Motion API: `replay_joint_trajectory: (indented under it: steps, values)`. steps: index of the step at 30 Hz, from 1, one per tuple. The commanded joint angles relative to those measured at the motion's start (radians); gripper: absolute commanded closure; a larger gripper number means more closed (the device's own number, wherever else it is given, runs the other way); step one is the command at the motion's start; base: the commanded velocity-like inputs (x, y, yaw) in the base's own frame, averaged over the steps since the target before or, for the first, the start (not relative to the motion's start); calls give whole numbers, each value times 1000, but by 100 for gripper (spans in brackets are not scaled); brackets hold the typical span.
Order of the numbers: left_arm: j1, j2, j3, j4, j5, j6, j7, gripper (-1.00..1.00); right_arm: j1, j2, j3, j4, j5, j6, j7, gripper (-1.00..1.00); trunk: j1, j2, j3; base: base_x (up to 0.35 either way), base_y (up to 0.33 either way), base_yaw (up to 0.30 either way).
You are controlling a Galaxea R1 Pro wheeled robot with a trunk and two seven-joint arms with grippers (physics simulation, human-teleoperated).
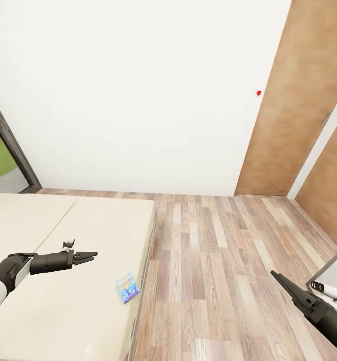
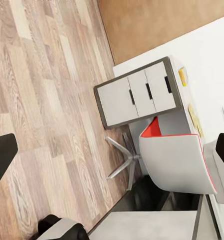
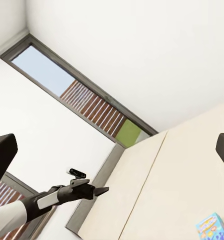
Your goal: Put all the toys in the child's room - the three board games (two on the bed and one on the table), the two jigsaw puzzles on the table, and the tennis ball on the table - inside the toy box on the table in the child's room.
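One board game (image 1: 127,288), a small flat blue box with a colourful print, lies on the cream bed (image 1: 63,235) close to its right edge. It also shows in the right wrist view as the blue box (image 3: 211,230). My left gripper (image 1: 90,256) hovers over the bed, left of the box and apart from it, open and empty. My right gripper (image 1: 277,276) hangs over the wooden floor at the lower right, open and empty. In the left wrist view the white table (image 2: 206,60) carries small yellow items (image 2: 183,76) too small to identify. The toy box is out of view.
Wooden floor (image 1: 223,260) runs between the bed and a brown door (image 1: 298,100) in the white wall. A window frame (image 1: 10,145) stands at the left. The left wrist view shows a grey drawer unit (image 2: 136,97) and a white and red chair (image 2: 176,160) at the table.
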Motion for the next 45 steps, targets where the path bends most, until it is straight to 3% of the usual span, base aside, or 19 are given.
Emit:
replay_joint_trajectory:
  steps: [1, 23, 45]
  values:
    - [-1, 0, -1, 0, 2, 11, -3, -100, 0, 0, 0, 0, -6, 7, -1, -100, 1, -2, 0, 0, 0, 11]
    - [-1, -13, 0, 0, 0, 11, -2, -100, 0, -1, 0, -1, -6, 8, -3, -100, 1, -2, 16, 0, -84, 42]
    - [-1, -13, -1, 0, 2, 11, 0, -100, 0, 0, 0, -1, -6, 7, -3, -100, 1, -2, 42, 0, -3, 163]
